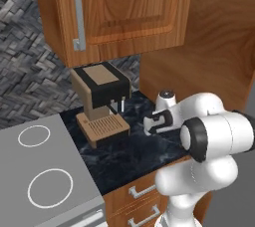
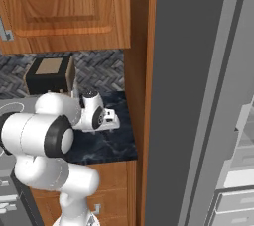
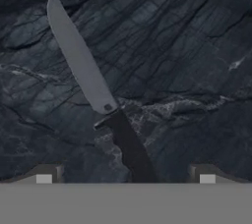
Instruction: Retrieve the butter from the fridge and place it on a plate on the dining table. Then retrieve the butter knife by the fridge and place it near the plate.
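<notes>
Pincer open, tips at bottom of hand view, straddling the butter knife handle — knife lies flat on dark marble table, blade toward upper left. Likely light, stiff, thin, slippery — grab the black handle.

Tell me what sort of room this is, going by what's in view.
A kitchen, by the look of it: a coffee machine on a black marble counter, a stove top beside it, wooden cabinets above, and a butter knife lying there.
</notes>
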Robot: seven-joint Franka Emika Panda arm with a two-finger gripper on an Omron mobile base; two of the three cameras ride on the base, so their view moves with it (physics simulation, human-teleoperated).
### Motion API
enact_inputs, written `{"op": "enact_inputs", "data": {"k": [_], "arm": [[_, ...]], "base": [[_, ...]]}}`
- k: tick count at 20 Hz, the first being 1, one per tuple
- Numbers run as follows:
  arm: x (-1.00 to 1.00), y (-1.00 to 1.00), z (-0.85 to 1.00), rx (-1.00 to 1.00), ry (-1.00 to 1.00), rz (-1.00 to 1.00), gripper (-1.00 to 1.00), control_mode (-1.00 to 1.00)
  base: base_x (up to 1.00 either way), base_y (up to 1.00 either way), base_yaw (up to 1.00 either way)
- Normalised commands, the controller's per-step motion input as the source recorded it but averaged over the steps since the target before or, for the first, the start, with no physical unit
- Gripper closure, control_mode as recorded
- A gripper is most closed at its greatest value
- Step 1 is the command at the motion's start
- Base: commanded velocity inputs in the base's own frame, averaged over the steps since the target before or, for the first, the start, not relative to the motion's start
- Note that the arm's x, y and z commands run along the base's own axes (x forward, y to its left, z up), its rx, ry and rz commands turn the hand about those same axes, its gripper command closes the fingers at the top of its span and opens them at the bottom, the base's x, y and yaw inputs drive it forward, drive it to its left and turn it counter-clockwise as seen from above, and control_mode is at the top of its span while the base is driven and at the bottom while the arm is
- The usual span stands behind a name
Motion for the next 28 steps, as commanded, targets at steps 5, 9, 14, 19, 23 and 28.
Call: {"op": "enact_inputs", "data": {"k": [5, 9, 14, 19, 23, 28], "arm": [[0.25, -0.06, -0.27, 0.00, 0.00, 0.05, -1.00, -1.00], [0.03, 0.00, -0.21, 0.00, 0.00, 0.08, -1.00, -1.00], [0.00, 0.00, -0.38, -0.01, 0.00, 0.07, -1.00, -1.00], [0.04, 0.00, -0.26, 0.00, 0.00, 0.06, -1.00, -1.00], [0.01, 0.00, -0.23, 0.00, 0.00, 0.05, -1.00, -1.00], [0.00, 0.00, -0.23, 0.00, 0.00, 0.03, 1.00, -1.00]], "base": [[0.00, 0.00, 0.00], [0.00, 0.00, 0.00], [0.00, 0.00, 0.00], [0.00, 0.00, 0.00], [0.00, 0.00, 0.00], [0.00, 0.00, 0.00]]}}
